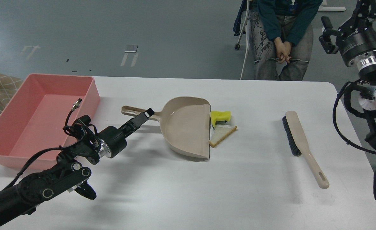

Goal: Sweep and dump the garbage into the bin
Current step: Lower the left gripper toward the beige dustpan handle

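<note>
Our left gripper [144, 115], left of centre, sits at the dustpan [184, 126] handle; we cannot tell its finger state. Our right gripper [371, 8], upper right, appears spread. The garbage [221, 124] lies mid-frame, touching the dustpan lip. The bin [3, 124] occupies the left edge.

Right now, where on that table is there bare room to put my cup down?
Free: the white stretch between the dustpan and the brush, and the whole near edge in front of both. Crowded: by the dustpan's lip, where the yellow sponge and bread slice lie, and left, near the pink bin.
</note>
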Robot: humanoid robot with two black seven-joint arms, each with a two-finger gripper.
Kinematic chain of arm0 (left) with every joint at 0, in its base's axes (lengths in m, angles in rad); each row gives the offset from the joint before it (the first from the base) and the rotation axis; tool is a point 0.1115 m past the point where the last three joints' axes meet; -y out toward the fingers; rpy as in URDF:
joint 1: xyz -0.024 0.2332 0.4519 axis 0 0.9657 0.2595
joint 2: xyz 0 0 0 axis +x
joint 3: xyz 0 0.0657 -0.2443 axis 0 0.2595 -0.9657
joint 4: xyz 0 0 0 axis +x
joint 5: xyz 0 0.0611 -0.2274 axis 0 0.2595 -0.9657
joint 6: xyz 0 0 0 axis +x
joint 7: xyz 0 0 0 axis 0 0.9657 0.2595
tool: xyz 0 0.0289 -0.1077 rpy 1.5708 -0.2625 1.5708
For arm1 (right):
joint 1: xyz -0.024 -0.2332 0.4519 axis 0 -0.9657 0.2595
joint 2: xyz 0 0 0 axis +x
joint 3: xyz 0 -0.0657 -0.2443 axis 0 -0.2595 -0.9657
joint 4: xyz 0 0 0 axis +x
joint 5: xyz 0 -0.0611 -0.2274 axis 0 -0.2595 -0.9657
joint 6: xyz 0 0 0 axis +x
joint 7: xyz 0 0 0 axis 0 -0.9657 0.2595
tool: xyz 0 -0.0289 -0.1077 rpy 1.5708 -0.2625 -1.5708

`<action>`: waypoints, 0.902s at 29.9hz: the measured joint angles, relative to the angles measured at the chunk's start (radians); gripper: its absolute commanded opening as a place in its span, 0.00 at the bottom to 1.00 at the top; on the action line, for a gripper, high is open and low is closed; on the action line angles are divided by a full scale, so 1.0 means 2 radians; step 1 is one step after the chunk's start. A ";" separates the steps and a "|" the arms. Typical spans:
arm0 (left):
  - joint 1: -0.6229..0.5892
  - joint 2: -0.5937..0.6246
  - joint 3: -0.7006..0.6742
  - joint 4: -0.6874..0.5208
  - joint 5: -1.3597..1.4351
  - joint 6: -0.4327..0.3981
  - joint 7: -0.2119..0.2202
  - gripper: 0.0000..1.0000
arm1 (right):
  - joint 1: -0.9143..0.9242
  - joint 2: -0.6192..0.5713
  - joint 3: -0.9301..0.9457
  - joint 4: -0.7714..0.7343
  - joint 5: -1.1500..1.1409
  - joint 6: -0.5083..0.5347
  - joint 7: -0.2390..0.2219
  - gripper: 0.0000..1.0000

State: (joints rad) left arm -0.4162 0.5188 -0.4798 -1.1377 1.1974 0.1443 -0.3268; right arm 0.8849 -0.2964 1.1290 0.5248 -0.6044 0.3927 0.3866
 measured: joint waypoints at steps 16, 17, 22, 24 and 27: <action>-0.008 -0.010 0.002 0.033 0.000 0.000 0.000 0.98 | -0.002 -0.001 -0.001 0.011 0.000 -0.006 0.000 1.00; -0.009 -0.011 0.002 0.035 0.000 0.000 0.000 0.98 | -0.002 -0.001 -0.001 0.011 0.000 -0.006 0.000 1.00; -0.012 -0.018 0.002 0.049 0.000 0.000 0.000 0.98 | -0.002 -0.001 -0.001 0.011 0.000 -0.006 0.000 1.00; -0.014 -0.023 0.002 0.056 0.000 0.000 0.000 0.98 | -0.002 -0.001 -0.001 0.011 0.000 -0.006 0.000 1.00; -0.020 -0.027 0.002 0.064 -0.001 0.000 0.001 0.98 | -0.002 -0.001 -0.001 0.011 0.000 -0.006 0.000 1.00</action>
State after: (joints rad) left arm -0.4569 0.4640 -0.4755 -1.0102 1.1952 0.1443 -0.3249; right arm 0.8804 -0.2992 1.1274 0.5477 -0.6044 0.3803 0.3866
